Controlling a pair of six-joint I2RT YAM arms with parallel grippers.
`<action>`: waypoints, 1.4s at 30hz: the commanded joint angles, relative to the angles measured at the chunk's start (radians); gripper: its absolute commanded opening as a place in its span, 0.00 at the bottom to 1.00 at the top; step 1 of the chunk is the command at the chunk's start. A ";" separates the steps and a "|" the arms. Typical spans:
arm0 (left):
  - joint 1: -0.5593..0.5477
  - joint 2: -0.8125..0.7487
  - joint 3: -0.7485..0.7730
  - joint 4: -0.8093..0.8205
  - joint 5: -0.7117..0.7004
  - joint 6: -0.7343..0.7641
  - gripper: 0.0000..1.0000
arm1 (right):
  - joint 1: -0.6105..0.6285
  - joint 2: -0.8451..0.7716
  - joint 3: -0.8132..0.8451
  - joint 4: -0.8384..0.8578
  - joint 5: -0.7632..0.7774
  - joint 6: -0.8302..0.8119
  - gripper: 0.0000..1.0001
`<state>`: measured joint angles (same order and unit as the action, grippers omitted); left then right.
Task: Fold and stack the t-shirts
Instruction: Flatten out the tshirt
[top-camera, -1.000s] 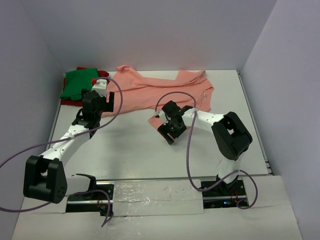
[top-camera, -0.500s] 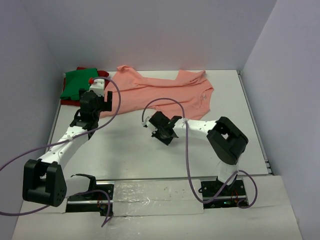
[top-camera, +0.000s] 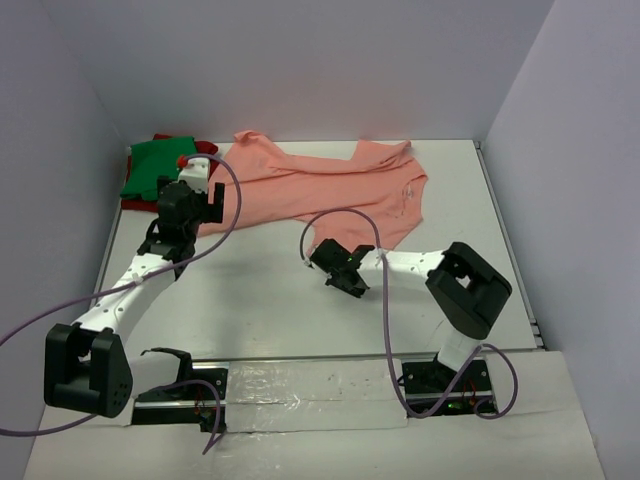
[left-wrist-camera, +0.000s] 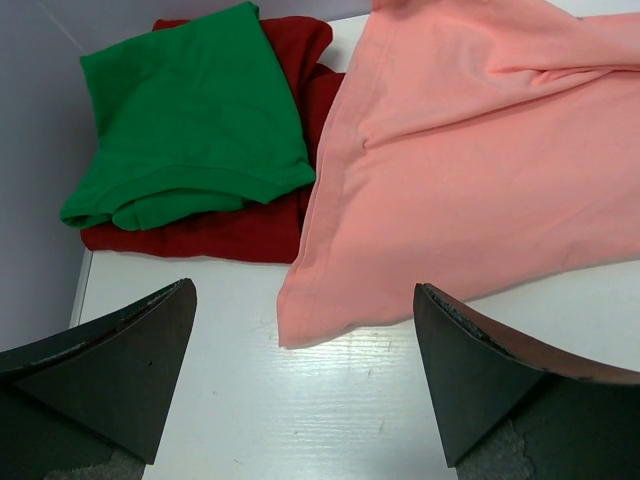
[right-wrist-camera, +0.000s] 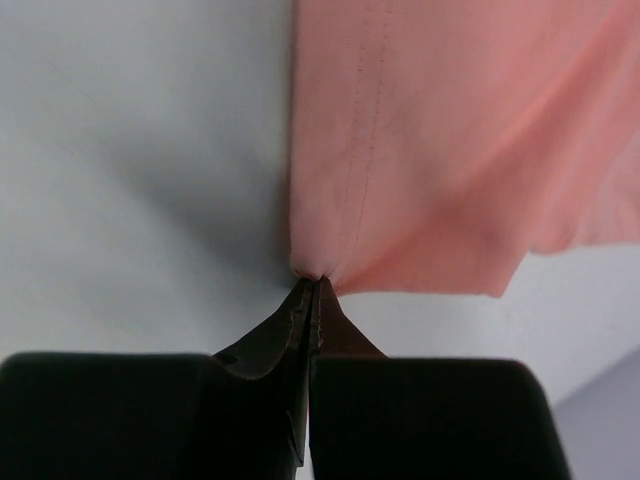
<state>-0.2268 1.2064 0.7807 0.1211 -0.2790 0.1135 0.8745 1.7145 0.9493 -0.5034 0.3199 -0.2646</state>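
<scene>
A flat white counter (top-camera: 270, 290) with a faint sheen fills the middle. Plain pale lavender walls box it in: a back wall (top-camera: 300, 60) at 12 o'clock, a left wall (top-camera: 45, 170) at 9, and a right wall (top-camera: 585, 170) at 3. A glossy silver-white taped strip (top-camera: 310, 385) runs along the 6 o'clock edge. The light is soft and even.

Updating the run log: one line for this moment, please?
left jaws open over pink t-shirt corner | right jaws shut on pink t-shirt hem | green t-shirt folded on dark red t-shirt
</scene>
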 joint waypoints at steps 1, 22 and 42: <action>0.007 -0.030 0.064 -0.017 0.032 0.009 0.99 | -0.031 -0.013 -0.087 -0.229 0.074 -0.005 0.00; 0.007 -0.067 0.135 -0.394 0.389 0.103 0.99 | -0.232 -0.567 -0.280 -0.558 0.188 -0.243 0.00; 0.007 0.013 0.255 -0.669 0.535 0.226 0.99 | -0.545 -0.705 -0.284 -0.670 0.171 -0.521 0.00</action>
<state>-0.2253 1.2232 1.0065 -0.5411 0.2588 0.3305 0.3534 1.0634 0.6624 -1.0657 0.4820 -0.6941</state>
